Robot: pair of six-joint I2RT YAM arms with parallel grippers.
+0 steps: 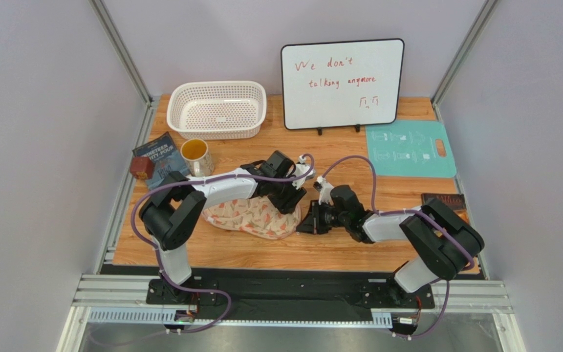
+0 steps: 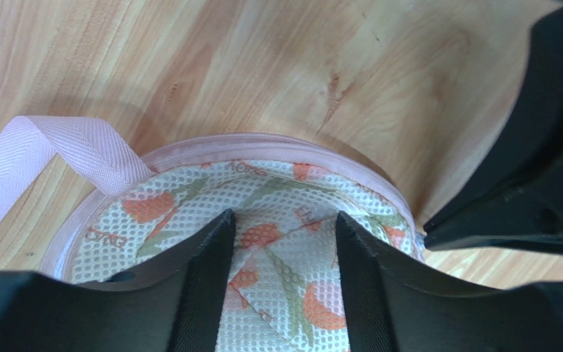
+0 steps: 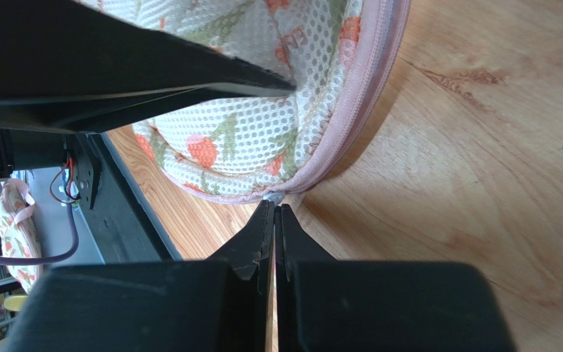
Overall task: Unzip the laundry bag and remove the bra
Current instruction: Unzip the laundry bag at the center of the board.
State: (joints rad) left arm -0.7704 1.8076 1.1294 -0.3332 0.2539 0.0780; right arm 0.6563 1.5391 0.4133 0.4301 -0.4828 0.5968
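My left claw (image 2: 283, 220) straddles the laundry bag (image 2: 159, 213), half-wide. My right claw (image 3: 274, 207) is pinched shut at its zipper trim (image 3: 369, 81).

Left arm (image 1: 226, 189): base at near left, elbow folded back toward the near edge, forearm reaching right toward the table's middle. Wrist bent, left gripper (image 1: 286, 192) pointing down. Its fingers (image 2: 204, 279) stand apart with a clear gap between them, tips level.

Right arm (image 1: 391, 224): base at near right, elbow raised, forearm stretched left and lying low. Right gripper (image 1: 312, 220) points left, just right of the left gripper. Its jaws are pressed together along their length, and the tips meet in a fine point.
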